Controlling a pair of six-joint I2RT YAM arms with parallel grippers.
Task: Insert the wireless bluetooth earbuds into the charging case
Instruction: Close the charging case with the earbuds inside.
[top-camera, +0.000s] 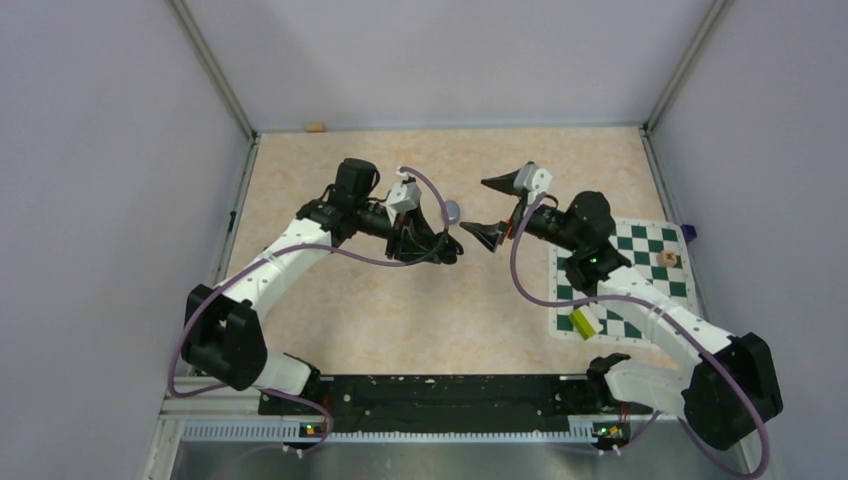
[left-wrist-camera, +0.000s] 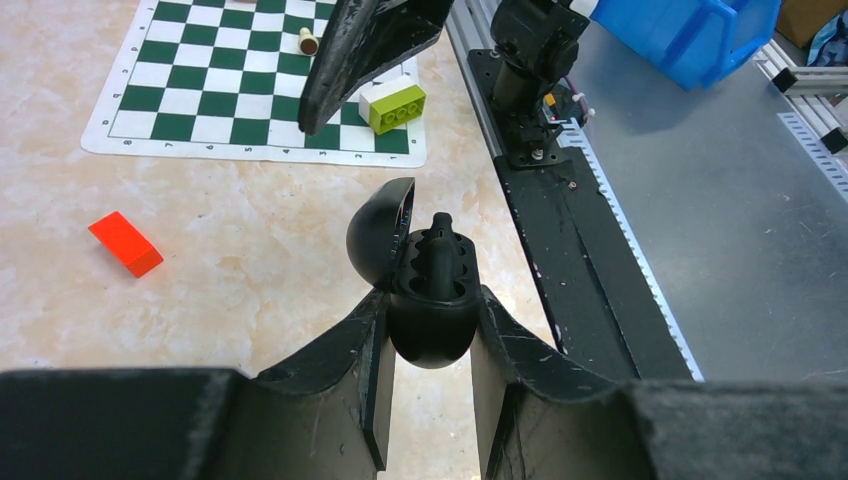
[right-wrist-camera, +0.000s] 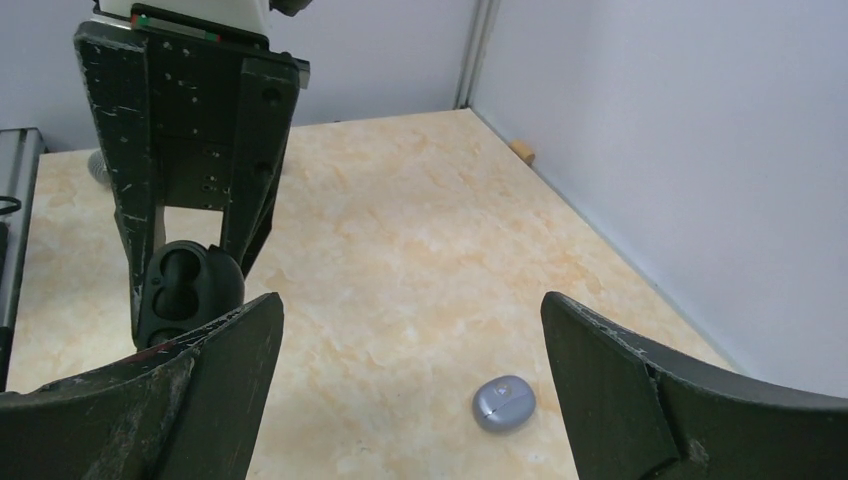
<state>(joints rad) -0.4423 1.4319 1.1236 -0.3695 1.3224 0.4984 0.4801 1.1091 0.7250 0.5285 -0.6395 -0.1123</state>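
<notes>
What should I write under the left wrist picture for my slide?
The left gripper grips the open black charging case; a red block and a chessboard mat lie beyond.

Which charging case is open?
The black case, lid up, jaws of the left gripper shut on it; the lilac case lies closed on the table.
</notes>
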